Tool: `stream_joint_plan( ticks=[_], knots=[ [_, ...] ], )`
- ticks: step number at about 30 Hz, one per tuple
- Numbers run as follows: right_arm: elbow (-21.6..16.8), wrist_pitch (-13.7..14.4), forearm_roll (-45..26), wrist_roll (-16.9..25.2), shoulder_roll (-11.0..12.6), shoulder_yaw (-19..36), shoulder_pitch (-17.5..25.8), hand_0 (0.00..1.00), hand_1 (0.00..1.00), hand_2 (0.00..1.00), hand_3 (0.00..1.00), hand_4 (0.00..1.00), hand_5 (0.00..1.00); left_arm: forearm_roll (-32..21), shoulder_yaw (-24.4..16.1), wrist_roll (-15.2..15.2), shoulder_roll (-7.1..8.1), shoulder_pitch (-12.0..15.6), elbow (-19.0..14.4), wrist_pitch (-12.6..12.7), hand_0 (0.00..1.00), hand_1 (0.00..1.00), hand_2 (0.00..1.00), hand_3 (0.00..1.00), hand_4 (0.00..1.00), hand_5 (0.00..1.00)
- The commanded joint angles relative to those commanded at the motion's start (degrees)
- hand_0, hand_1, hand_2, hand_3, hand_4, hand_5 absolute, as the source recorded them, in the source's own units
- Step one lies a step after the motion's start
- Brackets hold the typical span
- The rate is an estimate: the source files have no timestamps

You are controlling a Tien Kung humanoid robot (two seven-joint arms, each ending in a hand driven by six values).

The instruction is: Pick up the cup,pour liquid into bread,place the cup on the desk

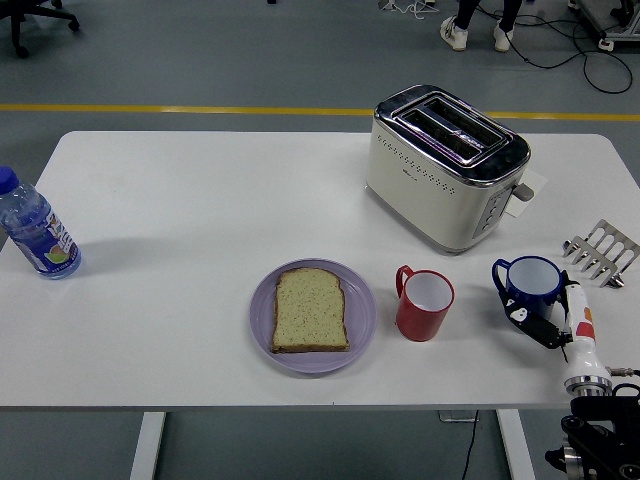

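Note:
A blue cup (530,283) with a white inside is at the right of the table, held upright just above or on the table, which one I cannot tell. My right hand (548,322) comes up from the lower right corner and is shut on its lower side, with black fingers on the near left and a white thumb on the right. A slice of bread (311,310) lies on a purple plate (362,330) near the front middle. A red cup (425,304) stands between the plate and the blue cup. The left hand is not in view.
A cream and chrome toaster (445,165) stands behind the red cup. A metal toast rack (603,250) lies at the right edge. A water bottle (36,228) stands at the far left edge. A person's shoes (455,35) show beyond the table's far side.

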State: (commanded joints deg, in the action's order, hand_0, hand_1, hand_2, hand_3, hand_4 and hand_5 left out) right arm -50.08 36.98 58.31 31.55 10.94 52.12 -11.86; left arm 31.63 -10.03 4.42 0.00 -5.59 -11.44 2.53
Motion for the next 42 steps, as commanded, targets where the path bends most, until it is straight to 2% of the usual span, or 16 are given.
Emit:
stream_joint_plan(
  ticks=[1,2,7,8,13,14,19,20,25,26,31,32,37,38,39,42],
  knots=[
    [0.0,0.0,0.0,0.0,0.0,0.0,0.1,0.542,0.478,0.576,0.67,0.627,0.128,0.0,0.0,0.0,0.0,0.0,0.0,0.0,0.636,0.645,0.655,0.549,0.321,0.84],
    [0.0,0.0,0.0,0.0,0.0,0.0,0.1,0.56,0.488,0.584,0.703,0.673,0.144,0.0,0.1,0.0,0.0,0.1,0.0,0.0,0.636,0.646,0.655,0.549,0.32,0.841],
    [0.1,0.0,0.3,0.0,0.0,0.1,0.5,0.56,0.488,0.584,0.703,0.673,0.144,-0.1,0.5,0.0,0.0,0.3,0.0,0.0,0.636,0.646,0.655,0.549,0.32,0.841],
    [0.1,0.0,0.5,0.0,0.0,0.2,0.5,0.612,0.513,0.625,0.809,0.792,0.19,-0.1,0.5,0.0,0.0,0.3,0.0,0.0,0.637,0.646,0.656,0.548,0.321,0.841],
    [0.1,0.0,1.3,-1.0,0.1,0.4,0.8,0.612,0.513,0.625,0.809,0.792,0.19,-0.1,0.8,0.0,0.0,0.5,0.0,0.0,0.637,0.646,0.656,0.548,0.321,0.841],
    [0.2,0.0,1.5,-1.3,0.1,0.4,0.8,0.7,0.559,0.697,0.901,0.843,0.182,-0.1,0.8,0.0,0.0,0.5,0.0,0.0,0.637,0.645,0.655,0.548,0.32,0.842],
    [0.4,0.0,2.5,-2.5,0.1,0.6,0.9,0.7,0.559,0.697,0.901,0.843,0.182,-0.2,0.9,0.0,0.0,0.7,0.1,0.0,0.637,0.645,0.655,0.548,0.32,0.842],
    [0.4,-0.1,2.7,-2.9,0.1,0.6,0.9,0.786,0.604,0.761,0.949,0.884,0.175,-0.3,1.0,0.0,0.0,0.7,0.1,0.0,0.636,0.646,0.656,0.55,0.321,0.842],
    [0.4,-0.4,3.7,-3.7,0.1,0.7,0.9,0.786,0.604,0.761,0.949,0.884,0.175,-0.3,1.1,0.0,0.0,0.8,0.1,0.0,0.636,0.646,0.656,0.55,0.321,0.842],
    [0.4,-0.5,3.9,-3.9,0.0,0.7,0.9,0.844,0.646,0.822,0.989,0.907,0.134,-0.2,1.1,0.0,0.0,0.8,0.1,0.0,0.636,0.646,0.655,0.55,0.319,0.84],
    [0.0,-0.7,4.2,-3.4,-0.1,1.6,1.0,0.844,0.646,0.822,0.989,0.907,0.134,-0.1,0.9,0.0,0.0,0.7,0.0,0.0,0.636,0.646,0.655,0.55,0.319,0.84],
    [0.0,-0.7,4.3,-3.3,-0.1,1.8,1.1,0.905,0.706,0.881,0.998,0.924,0.1,-0.1,0.8,0.0,0.0,0.7,0.0,0.0,0.635,0.645,0.655,0.549,0.319,0.84],
    [-0.3,-0.5,5.2,-2.6,-0.2,3.1,1.0,0.905,0.706,0.881,0.998,0.924,0.1,0.1,0.4,0.0,0.0,0.4,0.0,0.0,0.635,0.645,0.655,0.549,0.319,0.84],
    [-0.4,-0.6,5.2,-2.5,-0.2,3.4,1.0,0.936,0.762,0.924,0.998,0.924,0.09,0.1,0.3,0.0,0.0,0.3,0.0,0.0,0.636,0.645,0.655,0.549,0.32,0.84],
    [-0.5,-0.6,5.2,-2.5,-0.2,3.4,1.0,0.936,0.762,0.924,0.998,0.924,0.09,0.1,0.3,0.0,0.0,0.3,0.0,0.0,0.636,0.645,0.655,0.549,0.32,0.84],
    [-2.7,-0.9,6.6,-2.6,0.0,4.6,1.7,0.936,0.762,0.924,0.998,0.924,0.09,0.2,0.0,0.0,0.0,0.2,0.0,0.0,0.636,0.645,0.655,0.549,0.32,0.84]
  ],
)
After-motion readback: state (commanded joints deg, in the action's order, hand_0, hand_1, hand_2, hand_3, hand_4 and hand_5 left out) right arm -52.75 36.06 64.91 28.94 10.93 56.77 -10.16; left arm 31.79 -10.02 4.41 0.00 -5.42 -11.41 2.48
